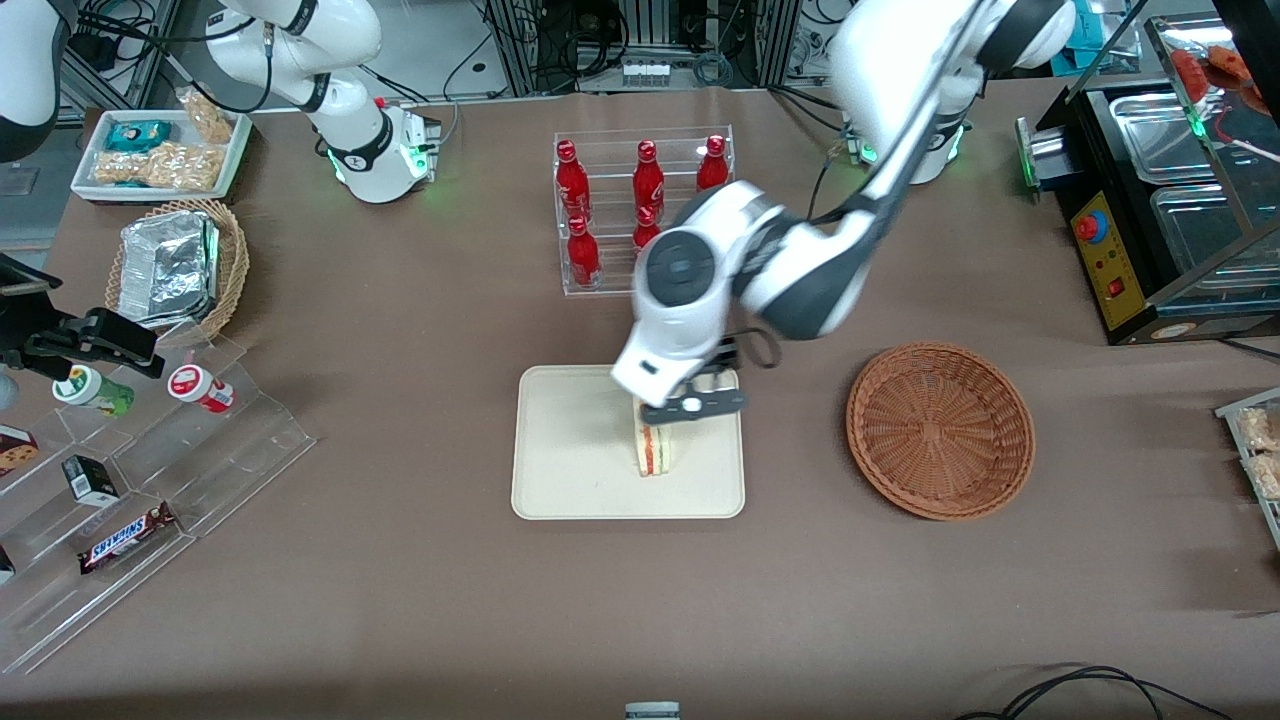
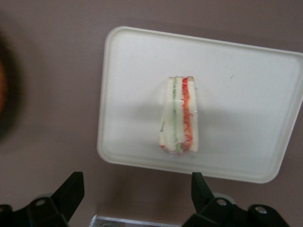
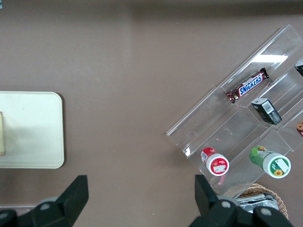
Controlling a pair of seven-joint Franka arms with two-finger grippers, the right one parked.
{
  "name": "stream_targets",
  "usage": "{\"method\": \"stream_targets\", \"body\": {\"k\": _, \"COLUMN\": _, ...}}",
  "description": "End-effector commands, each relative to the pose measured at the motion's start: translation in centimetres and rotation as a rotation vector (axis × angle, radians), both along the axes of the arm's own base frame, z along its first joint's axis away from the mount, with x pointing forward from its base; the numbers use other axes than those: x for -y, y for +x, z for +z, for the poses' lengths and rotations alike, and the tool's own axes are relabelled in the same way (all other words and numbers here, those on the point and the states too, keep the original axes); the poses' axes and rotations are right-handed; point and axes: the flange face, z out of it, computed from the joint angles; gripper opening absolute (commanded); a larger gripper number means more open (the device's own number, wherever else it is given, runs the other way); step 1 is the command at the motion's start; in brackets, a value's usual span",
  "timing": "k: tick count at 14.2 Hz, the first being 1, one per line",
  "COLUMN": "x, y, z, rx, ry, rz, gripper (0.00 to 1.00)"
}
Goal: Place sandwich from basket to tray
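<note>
The sandwich stood on its edge on the tray, toward the tray's basket-side edge, so delivery looked done. The claw hung above it, spread apart and empty. The basket sat empty on the counter.

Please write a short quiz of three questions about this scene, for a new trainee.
1. True or false: the sandwich lies on the tray.
2. What does the basket hold? A) a bottle B) nothing C) foil containers
3. Fill in: the gripper, above the tray, has its fingers ____.

Key: 1 true; 2 B; 3 open, apart from the sandwich.
</note>
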Motion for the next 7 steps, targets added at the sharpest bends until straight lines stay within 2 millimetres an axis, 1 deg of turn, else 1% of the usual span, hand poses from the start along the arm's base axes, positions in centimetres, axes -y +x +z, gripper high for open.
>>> {"method": "stream_targets", "body": {"k": 1, "x": -5.8, "y": 0.2, "z": 4.6, "rx": -0.075, "ry": -0.022, "rz": -0.025, "gripper": 1.00}}
{"method": "stream_targets", "body": {"k": 2, "x": -8.6, "y": 0.5, "z": 6.2, "rx": -0.096, "ry": -0.008, "rz": -0.013, "gripper": 1.00}}
{"method": "stream_targets", "body": {"k": 3, "x": -11.8, "y": 0.8, "z": 7.9, "rx": -0.116, "ry": 0.005, "rz": 0.008, "gripper": 1.00}}
{"method": "stream_targets", "body": {"k": 5, "x": -19.2, "y": 1.8, "z": 10.6, "rx": -0.172, "ry": 0.034, "rz": 0.096, "gripper": 1.00}}
{"method": "stream_targets", "body": {"k": 6, "x": -23.3, "y": 2.3, "z": 11.8, "rx": -0.189, "ry": 0.030, "rz": 0.108, "gripper": 1.00}}
{"method": "stream_targets", "body": {"k": 7, "x": -26.2, "y": 2.4, "z": 13.1, "rx": -0.197, "ry": 0.018, "rz": 0.074, "gripper": 1.00}}
